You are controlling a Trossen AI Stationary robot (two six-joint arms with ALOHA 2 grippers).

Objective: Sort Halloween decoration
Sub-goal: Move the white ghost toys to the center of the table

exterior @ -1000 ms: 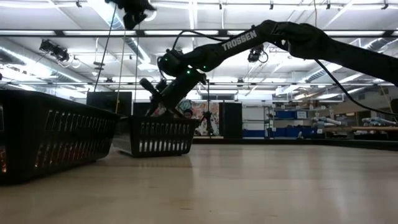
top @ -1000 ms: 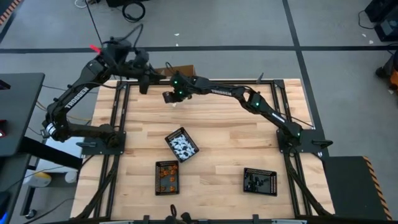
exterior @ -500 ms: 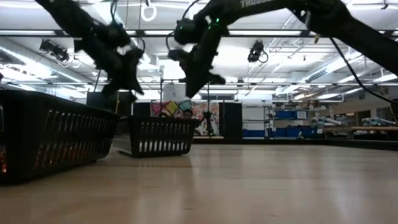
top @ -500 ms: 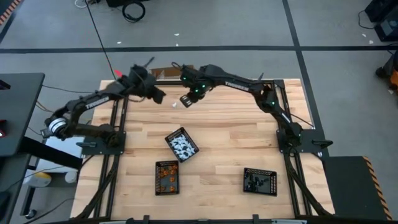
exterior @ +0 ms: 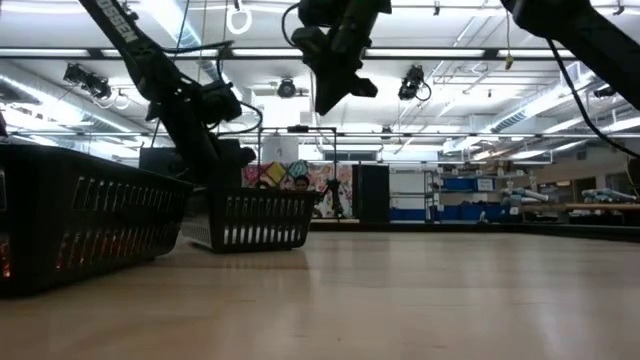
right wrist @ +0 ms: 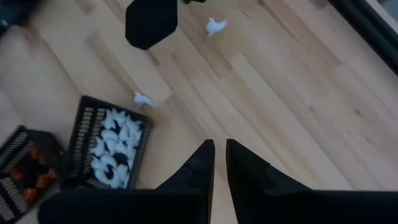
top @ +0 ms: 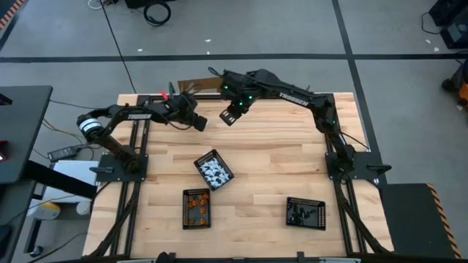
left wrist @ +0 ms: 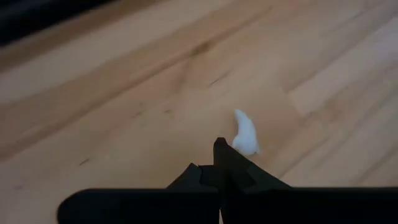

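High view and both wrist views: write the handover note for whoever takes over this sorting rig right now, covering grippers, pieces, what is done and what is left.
Left gripper: shut, empty, low over the table's far side, just short of a loose white piece.
Right gripper: open only narrowly, empty, raised beside it.
Done: pieces lie sorted in the white tray, orange tray and black tray.
Left: that white piece, plus a second white piece on the wood beside the white tray.
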